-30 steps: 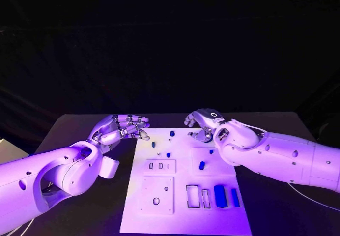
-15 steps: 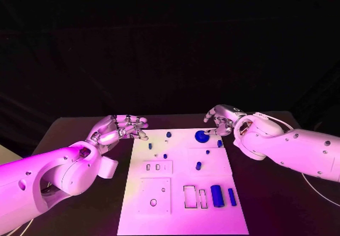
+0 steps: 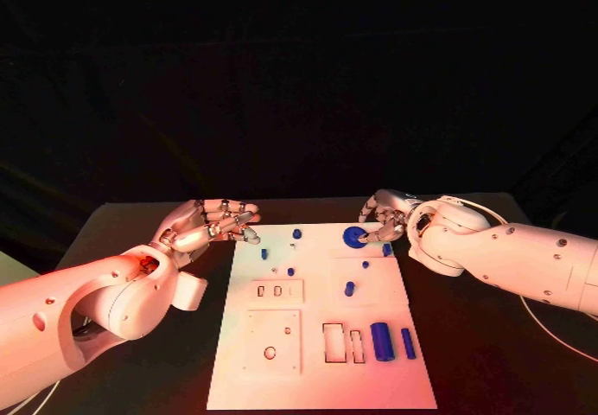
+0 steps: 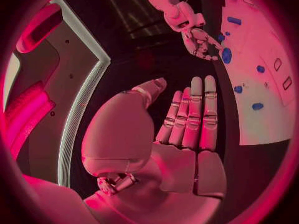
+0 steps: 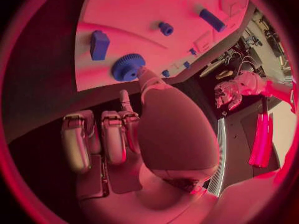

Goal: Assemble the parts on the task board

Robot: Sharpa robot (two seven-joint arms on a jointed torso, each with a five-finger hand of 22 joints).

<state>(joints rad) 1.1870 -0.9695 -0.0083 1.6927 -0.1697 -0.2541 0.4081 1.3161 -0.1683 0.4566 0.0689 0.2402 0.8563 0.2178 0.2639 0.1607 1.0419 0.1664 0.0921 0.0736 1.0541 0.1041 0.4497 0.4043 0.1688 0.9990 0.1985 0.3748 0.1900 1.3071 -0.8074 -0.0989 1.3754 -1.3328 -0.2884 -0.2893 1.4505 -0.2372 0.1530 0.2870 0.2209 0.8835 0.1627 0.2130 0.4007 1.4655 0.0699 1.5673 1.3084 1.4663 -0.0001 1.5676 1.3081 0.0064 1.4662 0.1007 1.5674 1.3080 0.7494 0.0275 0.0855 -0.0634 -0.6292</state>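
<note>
Head view put my right hand [image 3: 389, 221] at the upper right corner of the task board [image 3: 318, 363], its fingers [image 3: 370, 230] resting against the round blue gear [image 3: 355, 238] that lay flat on the white plate. The risk, as I judged it, was a skid: the contact looked like a push from one side and not a grip, so pressing on could slide the gear toward the board's right edge or into the small blue part [image 3: 386, 251] just beside it. In the right wrist view one fingertip touched the gear's [image 5: 127, 67] toothed rim while the rest of that hand's fingers [image 5: 112, 137] lay curled low, well off it, holding nothing; a blue block [image 5: 98, 44] stood near the gear. My left hand [image 3: 206, 225] hovered off the board's upper left corner above the bench [image 3: 149, 216], fingers [image 4: 193, 114] straight, close together and empty, apart from every part.
</note>
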